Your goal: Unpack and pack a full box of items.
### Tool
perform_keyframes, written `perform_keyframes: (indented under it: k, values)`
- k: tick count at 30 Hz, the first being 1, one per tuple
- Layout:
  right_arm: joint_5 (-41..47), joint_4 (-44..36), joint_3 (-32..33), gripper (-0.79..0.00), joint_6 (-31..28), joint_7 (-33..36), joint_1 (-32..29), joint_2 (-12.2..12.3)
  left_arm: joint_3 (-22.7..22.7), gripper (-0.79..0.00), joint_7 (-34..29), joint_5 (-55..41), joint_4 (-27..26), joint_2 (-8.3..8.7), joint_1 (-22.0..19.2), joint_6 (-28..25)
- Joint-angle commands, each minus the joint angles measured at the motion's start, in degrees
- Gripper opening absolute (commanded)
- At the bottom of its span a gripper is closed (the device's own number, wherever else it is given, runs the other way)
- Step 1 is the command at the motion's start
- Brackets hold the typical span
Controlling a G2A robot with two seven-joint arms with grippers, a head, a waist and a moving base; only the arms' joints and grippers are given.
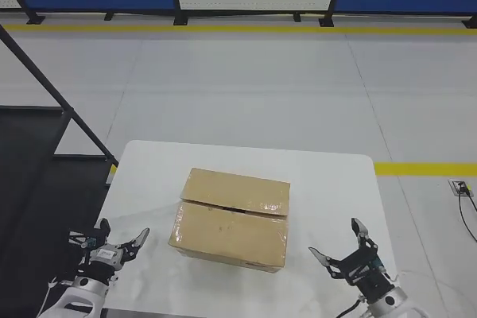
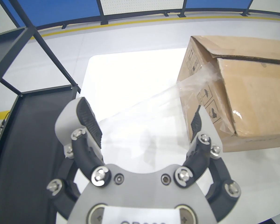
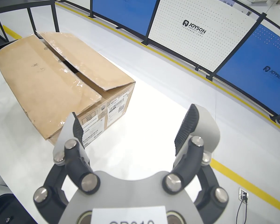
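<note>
A brown cardboard box (image 1: 232, 219) (image 2: 245, 87) (image 3: 58, 78) lies in the middle of the white table (image 1: 151, 171), its top flaps folded down with a dark slit between them. A strip of clear tape (image 2: 154, 103) hangs loose off its side. My left gripper (image 1: 120, 239) (image 2: 142, 117) stands open near the table's front left corner, beside the box and apart from it. My right gripper (image 1: 336, 242) (image 3: 133, 127) stands open near the front right edge, a short way from the box's labelled end.
A black metal rack (image 1: 32, 167) (image 2: 18, 75) stands just off the table's left side. Bare table lies behind and to both sides of the box. Blue and white panels (image 3: 200, 24) fence the floor beyond. A cable and wall socket (image 1: 461, 189) lie on the floor at right.
</note>
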Motion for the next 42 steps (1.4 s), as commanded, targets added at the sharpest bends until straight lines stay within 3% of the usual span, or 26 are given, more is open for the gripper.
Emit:
perform_keyframes:
  k: [1,4,8,11,14,17,26,27,30,35,42]
  values:
    - [0.0,0.0,0.0,0.0,0.0,0.0,0.0,0.0,0.0,0.0,0.0,0.0,0.0,0.0,0.0,0.0]
    - [1.2,-0.1,-0.3,0.0,-0.6,-0.6,0.0,0.0,0.4,0.0,0.0,-2.6,-0.4,-0.09,-0.3,-1.2]
    - [13.8,2.6,-0.4,0.0,-11.0,3.2,3.2,0.2,0.2,0.0,-1.9,-8.5,-0.4,-0.23,-3.6,-1.4]
    - [28.7,6.0,-1.4,0.0,-17.1,11.1,7.4,0.2,-0.3,0.0,-3.3,-13.4,-0.2,-0.28,-5.5,-2.1]
    - [50.2,11.2,-3.2,0.0,-18.4,20.9,12.3,0.2,-0.6,0.0,-5.0,-18.8,0.5,-0.34,-6.6,-3.5]
    - [71.4,16.5,-4.4,0.0,-15.8,34.1,18.0,0.5,-1.4,0.0,-9.6,-24.3,1.2,-0.2,-7.3,-5.3]
    - [71.4,16.5,-4.4,0.0,-15.8,34.1,18.0,0.5,-1.4,0.0,-9.6,-24.3,1.2,-0.2,-7.3,-5.3]
    - [76.4,16.0,-5.6,0.0,-15.2,33.1,17.5,0.2,-1.4,0.0,-9.6,-24.3,1.2,-0.2,-7.3,-5.3]
    - [82.1,17.6,-7.2,0.0,-10.4,34.4,19.5,0.0,-1.1,0.0,-9.8,-26.4,1.2,-0.27,-7.7,-5.1]
    - [84.4,20.6,-9.5,0.0,-2.6,33.9,23.8,-0.4,-1.4,0.0,-9.9,-28.6,1.2,-0.31,-8.6,-4.0]
    - [84.5,22.7,-10.6,0.0,1.2,33.2,26.1,-0.5,-1.9,0.0,-10.3,-31.4,1.9,-0.33,-8.8,-3.6]
